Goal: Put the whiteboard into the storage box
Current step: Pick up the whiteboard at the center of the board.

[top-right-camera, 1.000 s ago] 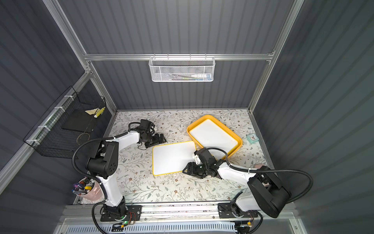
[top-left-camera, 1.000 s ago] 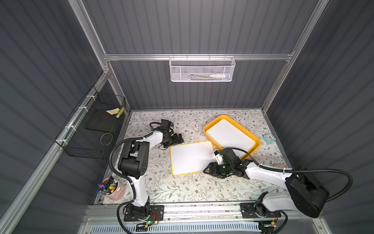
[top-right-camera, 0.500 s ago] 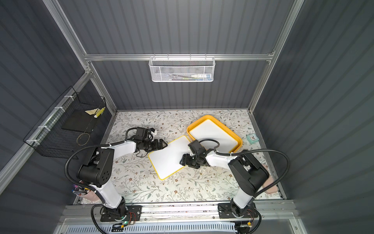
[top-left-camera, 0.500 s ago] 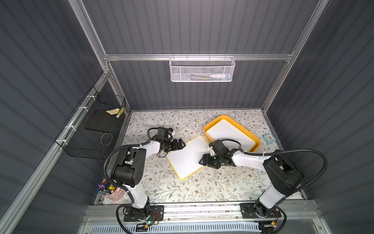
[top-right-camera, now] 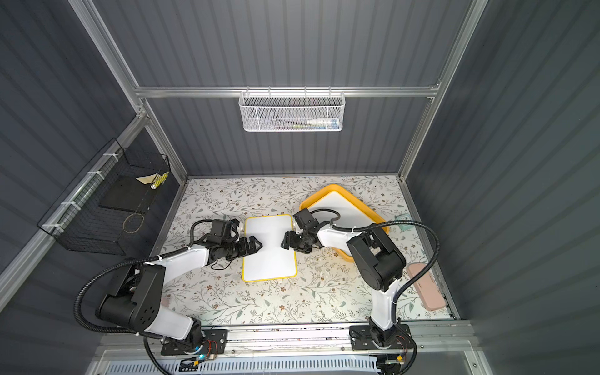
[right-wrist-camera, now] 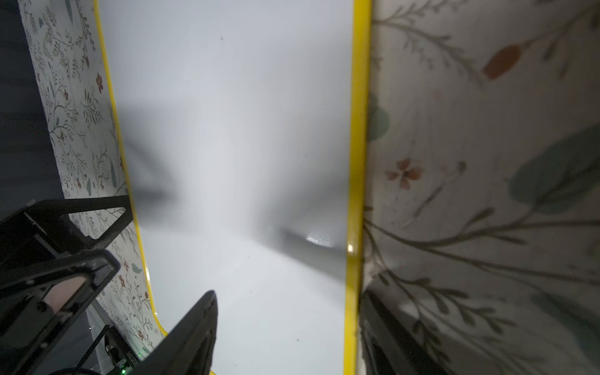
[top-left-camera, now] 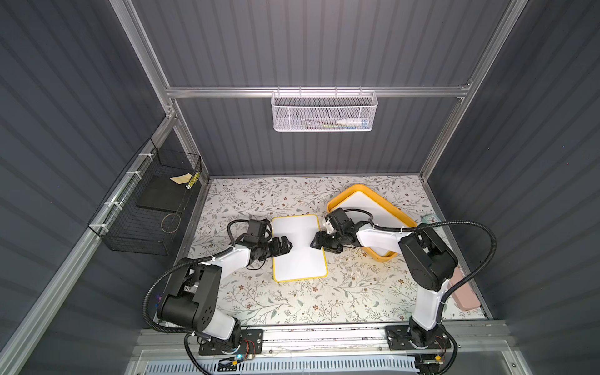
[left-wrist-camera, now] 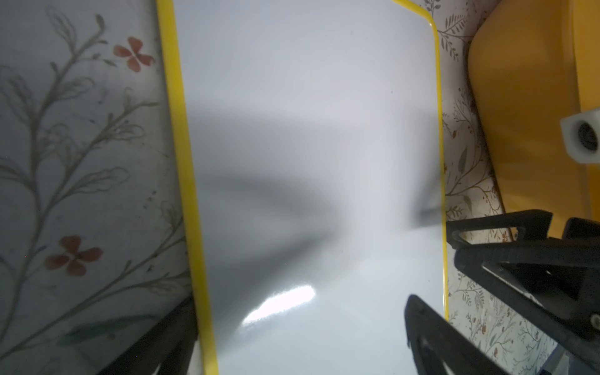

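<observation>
- The whiteboard (top-left-camera: 298,259) (top-right-camera: 269,259), white with a yellow frame, lies flat on the floral table (top-left-camera: 292,305), near the middle. Its long sides run near to far.
- It is outside the storage box (top-left-camera: 357,186), just left of it and apart from it.
- The box sits at the far right of the table, turned at an angle. A second white board (top-left-camera: 367,207) lies inside it.
- The left gripper (top-left-camera: 287,244) (top-right-camera: 258,243) is at the middle of the whiteboard's left long edge, pointing right.
- Its jaws stand wide. In the left wrist view (left-wrist-camera: 300,298) one finger is beside the yellow frame on the table side and the other is above the white face (left-wrist-camera: 308,130). I cannot tell whether either touches the board.
- The right gripper (top-left-camera: 315,242) (top-right-camera: 285,242) is at the middle of the right long edge, pointing left, facing the left one across the board.
- Its jaws are parted too, less widely. In the right wrist view (right-wrist-camera: 289,292) they straddle the frame, one finger over the white face (right-wrist-camera: 227,97) and one beside the edge over the table. They do not pinch the board.
- Each wrist view shows the opposite gripper at the far edge (left-wrist-camera: 451,238) (right-wrist-camera: 121,232).
- Both grippers cast shadows on the board, with a bright gap between them.
- A white mesh basket (top-left-camera: 321,112) hangs on the far wall and a black wire basket (top-left-camera: 152,207) on the left wall.
- A pink case (top-left-camera: 464,292) lies at the near right edge of the table.
</observation>
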Robot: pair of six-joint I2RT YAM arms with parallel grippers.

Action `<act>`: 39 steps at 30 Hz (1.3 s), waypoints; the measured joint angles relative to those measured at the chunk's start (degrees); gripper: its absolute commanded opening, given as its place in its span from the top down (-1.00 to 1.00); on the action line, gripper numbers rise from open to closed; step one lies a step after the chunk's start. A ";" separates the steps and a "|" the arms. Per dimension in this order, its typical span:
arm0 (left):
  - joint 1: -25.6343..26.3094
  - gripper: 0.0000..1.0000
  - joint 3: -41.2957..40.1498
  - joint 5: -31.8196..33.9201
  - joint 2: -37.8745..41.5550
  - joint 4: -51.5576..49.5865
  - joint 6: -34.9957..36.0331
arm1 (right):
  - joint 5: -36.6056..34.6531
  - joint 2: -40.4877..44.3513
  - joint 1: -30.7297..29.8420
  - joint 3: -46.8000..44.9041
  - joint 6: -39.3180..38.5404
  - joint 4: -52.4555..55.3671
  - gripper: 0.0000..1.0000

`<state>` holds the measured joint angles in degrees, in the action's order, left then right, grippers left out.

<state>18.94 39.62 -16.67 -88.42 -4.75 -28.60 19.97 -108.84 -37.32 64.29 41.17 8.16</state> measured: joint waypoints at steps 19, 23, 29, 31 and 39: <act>-2.23 -0.97 -3.58 -4.42 0.28 12.04 -4.92 | 8.35 -1.03 3.23 -3.21 8.79 -10.56 -0.38; -2.21 -0.97 -2.32 -5.01 2.75 4.59 -5.57 | 9.27 -1.03 3.21 -3.28 8.50 -10.36 -0.38; -1.44 -0.96 -0.11 -5.70 5.57 -9.97 -5.75 | 11.80 -0.72 3.21 -5.79 8.94 -14.45 -0.33; -0.98 -0.96 0.17 -5.75 6.12 -13.22 -5.75 | 12.68 -0.50 3.19 -6.51 9.22 -15.28 -0.28; -0.76 -0.96 0.48 -6.40 6.40 -16.79 -5.77 | 15.56 2.78 3.37 -7.23 10.80 -19.23 0.09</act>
<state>18.17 40.10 -23.07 -82.02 -21.54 -34.37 35.53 -106.06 -33.95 57.06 51.96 -11.07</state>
